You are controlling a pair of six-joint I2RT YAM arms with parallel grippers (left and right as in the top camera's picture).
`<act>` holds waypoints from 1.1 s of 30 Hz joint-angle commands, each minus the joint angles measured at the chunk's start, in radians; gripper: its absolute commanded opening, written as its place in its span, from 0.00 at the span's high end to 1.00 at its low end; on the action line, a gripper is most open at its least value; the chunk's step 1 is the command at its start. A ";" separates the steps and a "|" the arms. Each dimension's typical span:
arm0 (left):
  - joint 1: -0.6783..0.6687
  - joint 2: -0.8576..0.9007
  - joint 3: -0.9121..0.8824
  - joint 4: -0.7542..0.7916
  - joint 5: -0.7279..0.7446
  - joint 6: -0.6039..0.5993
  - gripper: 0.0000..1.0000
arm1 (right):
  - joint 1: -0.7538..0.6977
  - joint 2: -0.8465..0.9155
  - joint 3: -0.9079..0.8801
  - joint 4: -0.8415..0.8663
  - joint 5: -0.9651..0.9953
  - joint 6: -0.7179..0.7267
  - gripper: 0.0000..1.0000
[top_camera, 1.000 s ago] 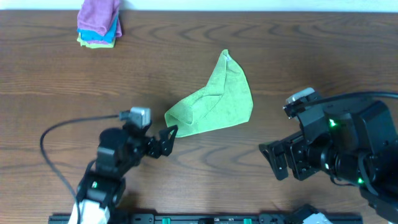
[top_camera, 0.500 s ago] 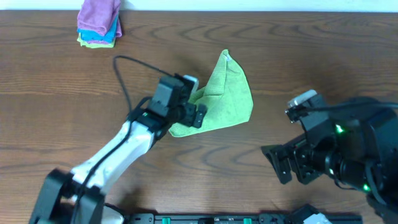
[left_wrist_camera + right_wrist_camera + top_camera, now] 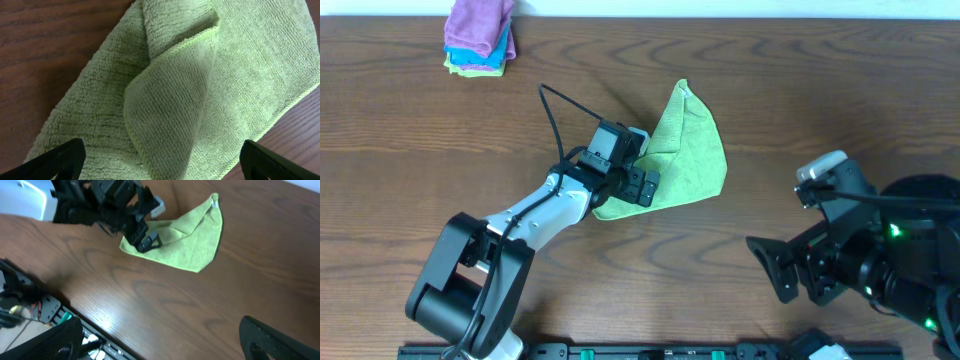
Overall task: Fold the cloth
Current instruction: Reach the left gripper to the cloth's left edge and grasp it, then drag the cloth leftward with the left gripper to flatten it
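So the cloth sits about mid-table, bunched into a rough triangle: the tip with the little white tag points at the far side, and the wide base runs along the near side. One flap is doubled over on top, so it's nowhere near flat or folded properly.

The left gripper is right on it, hanging over the near-left end of the base. In the left wrist view both fingertips are spread wide at the bottom corners with nothing pinched, and the green fabric fills the gap between and ahead of them. So it's released, not grabbing anything. Can't tell if the tips actually touch the fabric.

The right gripper is well apart at the near right, with bare wood between it and the cloth. Its fingers are spread too and hold nothing.

The bit that matters: the cloth stretches away from the left gripper towards the far right, and that loose flap lies dead ahead of its fingers. The left arm is clearly the nearer one, so my guess is it takes the flap or near-left corner. The stack of folded cloths at the far left is well out of the way
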 commanded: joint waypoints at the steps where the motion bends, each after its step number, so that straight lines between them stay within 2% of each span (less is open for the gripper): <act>1: 0.001 0.005 0.019 0.016 0.045 0.021 0.00 | 0.009 0.000 -0.001 0.012 0.008 0.029 0.01; 7: 0.001 0.032 0.019 0.042 0.164 0.021 0.00 | 0.009 0.002 -0.001 0.038 0.009 0.063 0.01; 9: 0.001 0.049 0.019 0.041 0.182 0.020 0.05 | 0.009 0.002 -0.001 0.041 0.008 0.069 0.01; 14: 0.001 0.058 0.019 0.043 0.183 0.021 0.06 | 0.009 0.002 -0.001 0.040 0.008 0.083 0.01; 18: 0.001 0.058 0.019 0.038 0.183 0.019 0.12 | 0.009 0.002 -0.001 0.039 0.005 0.089 0.01; 28: 0.018 0.058 0.019 0.047 0.135 -0.006 0.12 | 0.009 0.002 -0.001 0.036 0.005 0.092 0.02; 33: 0.018 0.058 0.019 0.048 0.135 -0.010 0.27 | 0.009 0.003 -0.001 0.042 0.005 0.092 0.05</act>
